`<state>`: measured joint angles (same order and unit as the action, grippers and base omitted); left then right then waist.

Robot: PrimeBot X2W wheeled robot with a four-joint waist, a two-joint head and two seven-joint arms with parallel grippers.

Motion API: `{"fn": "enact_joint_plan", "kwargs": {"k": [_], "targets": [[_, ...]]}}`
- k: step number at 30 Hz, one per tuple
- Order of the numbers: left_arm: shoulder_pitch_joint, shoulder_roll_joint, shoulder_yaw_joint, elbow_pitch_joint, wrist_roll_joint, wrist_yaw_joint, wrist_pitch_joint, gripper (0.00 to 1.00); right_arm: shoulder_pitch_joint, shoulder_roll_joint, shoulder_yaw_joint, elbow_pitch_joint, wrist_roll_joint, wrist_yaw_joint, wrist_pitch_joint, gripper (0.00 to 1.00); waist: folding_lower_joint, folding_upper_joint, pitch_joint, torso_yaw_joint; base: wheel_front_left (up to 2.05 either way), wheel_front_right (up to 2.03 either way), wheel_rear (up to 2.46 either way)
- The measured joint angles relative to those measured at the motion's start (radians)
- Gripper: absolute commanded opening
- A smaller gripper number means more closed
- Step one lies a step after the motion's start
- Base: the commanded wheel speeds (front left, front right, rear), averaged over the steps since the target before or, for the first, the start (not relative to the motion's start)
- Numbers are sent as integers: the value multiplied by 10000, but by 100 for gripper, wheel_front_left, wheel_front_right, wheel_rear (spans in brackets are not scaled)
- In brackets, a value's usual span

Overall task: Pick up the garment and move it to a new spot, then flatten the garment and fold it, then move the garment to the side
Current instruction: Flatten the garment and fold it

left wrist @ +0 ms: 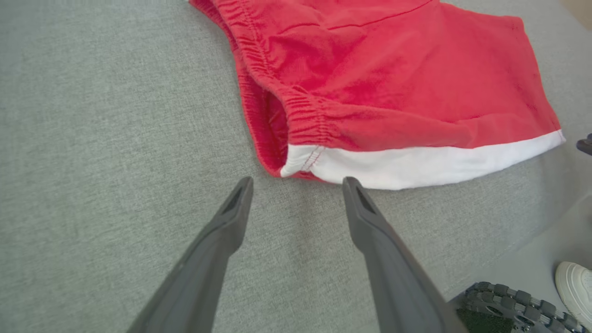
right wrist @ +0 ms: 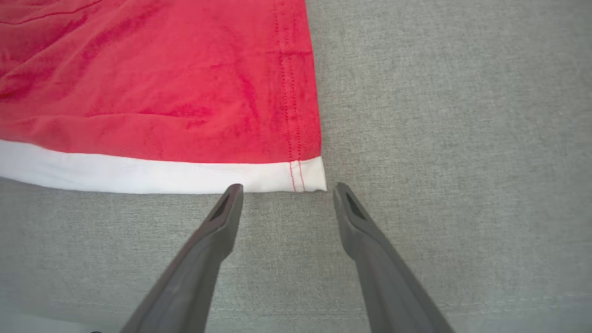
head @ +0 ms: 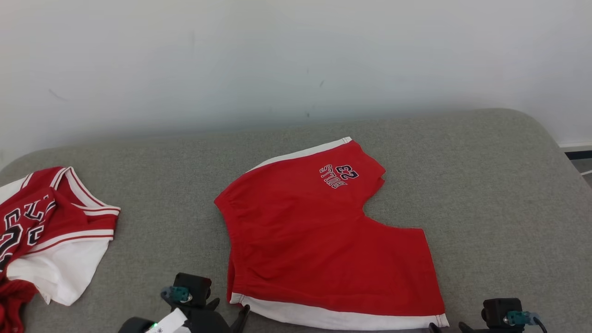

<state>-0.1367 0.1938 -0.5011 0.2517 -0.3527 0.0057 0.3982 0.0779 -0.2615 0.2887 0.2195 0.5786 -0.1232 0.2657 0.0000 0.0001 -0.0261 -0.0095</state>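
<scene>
Left end effector [left wrist: 298,181] spread before shorts [left wrist: 393,83] hem; head view adds jersey [head: 51,231].

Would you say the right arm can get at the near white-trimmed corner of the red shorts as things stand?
Probably yes: the right gripper is open, its tips just short of the white-trimmed corner of the red shorts, with bare grey cushion between them.

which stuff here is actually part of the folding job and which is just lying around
In the job:
red shorts, spread on the grey cushion
left gripper, open at the waistband corner
right gripper, open at the white-striped leg corner

Just lying about:
red and white jersey, crumpled at the cushion's left end
white shoe, beyond the cushion's edge
</scene>
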Motion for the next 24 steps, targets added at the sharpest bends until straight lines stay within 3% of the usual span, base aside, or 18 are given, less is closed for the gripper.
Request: {"fn": "enact_joint_plan", "kwargs": {"k": [13,21,23,24], "targets": [[-757,-234,-234,1229,-2,-504,59,100,-292,82,-290,754,-92,-8,263,100,1,0,164,46,0,0,0],[-929,-347,-251,1668,-65,-518,-56,100,-517,159,-324,982,-219,-10,255,100,0,0,216,132,0,0,0],[-980,-374,-247,1858,-77,-589,-132,100,-526,176,-328,1062,-224,-10,255,81,0,0,231,148,0,0,0],[-980,-376,-247,1891,-92,-591,-165,100,-543,194,-328,1087,-228,-10,259,81,0,0,233,153,0,0,0]]}}
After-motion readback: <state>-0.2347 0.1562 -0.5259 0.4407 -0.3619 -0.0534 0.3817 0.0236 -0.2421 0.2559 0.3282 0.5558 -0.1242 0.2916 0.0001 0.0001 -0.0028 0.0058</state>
